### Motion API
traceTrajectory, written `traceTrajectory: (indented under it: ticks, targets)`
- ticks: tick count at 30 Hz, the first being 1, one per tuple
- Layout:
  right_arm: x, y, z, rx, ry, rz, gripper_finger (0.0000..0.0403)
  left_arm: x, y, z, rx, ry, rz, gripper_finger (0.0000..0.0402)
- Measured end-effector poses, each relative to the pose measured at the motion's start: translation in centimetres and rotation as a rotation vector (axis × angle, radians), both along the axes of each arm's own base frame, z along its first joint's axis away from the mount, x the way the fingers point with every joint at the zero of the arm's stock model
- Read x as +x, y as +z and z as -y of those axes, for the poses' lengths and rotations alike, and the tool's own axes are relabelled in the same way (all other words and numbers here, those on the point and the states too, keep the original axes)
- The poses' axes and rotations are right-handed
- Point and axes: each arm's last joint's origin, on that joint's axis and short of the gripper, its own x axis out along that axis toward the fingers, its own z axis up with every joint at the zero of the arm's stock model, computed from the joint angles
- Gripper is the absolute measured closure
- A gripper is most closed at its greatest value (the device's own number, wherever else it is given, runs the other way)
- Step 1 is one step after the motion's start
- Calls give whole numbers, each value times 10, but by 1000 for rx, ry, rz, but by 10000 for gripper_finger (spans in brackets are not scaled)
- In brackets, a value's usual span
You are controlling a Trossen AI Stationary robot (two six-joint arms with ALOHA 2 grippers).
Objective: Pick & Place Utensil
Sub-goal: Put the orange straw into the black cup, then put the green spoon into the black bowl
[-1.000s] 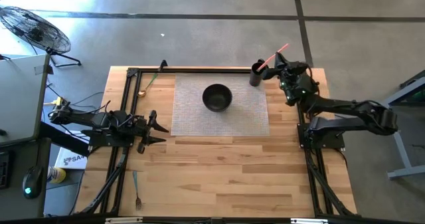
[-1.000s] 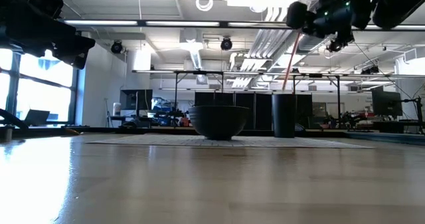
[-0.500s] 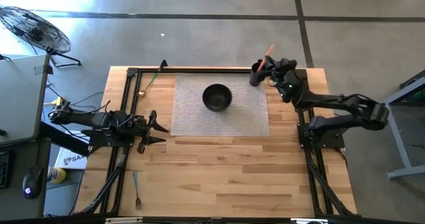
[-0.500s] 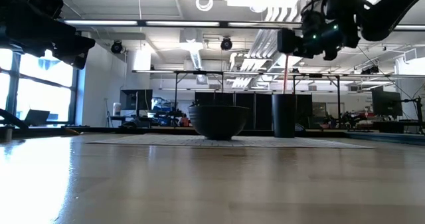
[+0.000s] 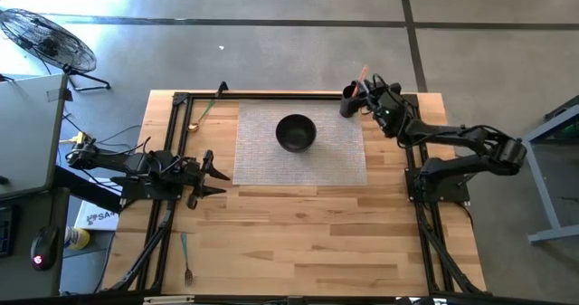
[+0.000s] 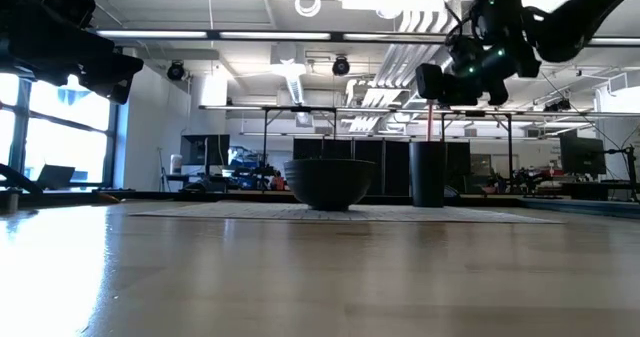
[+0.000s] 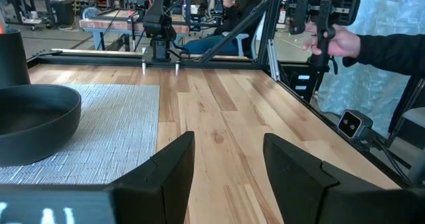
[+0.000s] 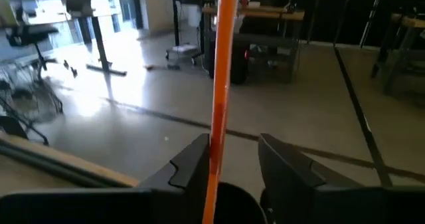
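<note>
An orange-handled utensil [image 8: 222,84] stands upright in the black cup [image 5: 348,103], which sits at the grey placemat's [image 5: 262,165] far right corner. Its handle [image 6: 432,120] rises above the cup [image 6: 427,174]. My right gripper [image 5: 364,95] hovers over the cup, its fingers a little apart on either side of the handle. A black bowl [image 5: 296,133] rests on the mat. My left gripper [image 5: 217,174] waits open at the mat's left edge, touching nothing. My right gripper is partly open around the orange handle [image 8: 214,159], which lies against the inner side of one finger [image 8: 196,167]; a clear gap separates it from the other finger [image 8: 285,167]. The utensil stands upright, its lower end inside the cup's mouth [image 8: 232,199].
A green-handled spoon [image 5: 201,113] lies by the far left frame rail, and a fork [image 5: 185,260] lies near the table's near left corner. Bare wood spreads across the near half. A person's hand [image 7: 339,43] holds a device beyond the table.
My right gripper has moved toward the table's left and down, ending over the black cup. The orange utensil has swung from leaning toward the right to upright, and its lower end has gone down into the cup.
</note>
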Motion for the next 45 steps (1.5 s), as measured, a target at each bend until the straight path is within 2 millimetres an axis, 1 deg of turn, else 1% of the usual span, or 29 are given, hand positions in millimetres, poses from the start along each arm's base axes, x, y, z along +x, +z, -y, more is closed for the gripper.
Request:
traceTrajectory:
  ticks: [3, 5, 8, 12, 14, 18, 22, 25, 29, 36, 40, 45]
  targets:
    - [4, 11, 1, 66, 6, -86, 262, 0, 0, 0, 0, 0, 0, 224]
    - [8, 22, 0, 111, 2, -138, 251, 0, 0, 0, 0, 0, 0, 224]
    - [15, 45, -2, 164, 4, -191, 242, 0, 0, 0, 0, 0, 0, 224]
    - [20, 77, -9, 248, 20, -189, 238, 0, 0, 0, 0, 0, 0, 224]
    - [23, 91, -15, 251, 29, -207, 238, 0, 0, 0, 0, 0, 0, 224]
    - [31, 116, -32, 205, 65, -242, 237, 0, 0, 0, 0, 0, 0, 224]
    - [41, 141, -53, 122, 129, -225, 237, 0, 0, 0, 0, 0, 0, 224]
    - [47, 156, -69, 79, 184, -197, 237, 0, 0, 0, 0, 0, 0, 224]
    - [56, 165, -91, 31, 285, -175, 237, 0, 0, 0, 0, -1, 0, 224]
    - [69, 170, -133, -11, 498, -114, 237, 0, 0, 0, 0, 0, 0, 224]
    - [83, 162, -156, -14, 639, -142, 237, 0, 0, 0, 0, 0, 0, 224]
    - [109, 142, -178, 11, 793, -175, 237, 0, 0, 0, 0, 0, 0, 224]
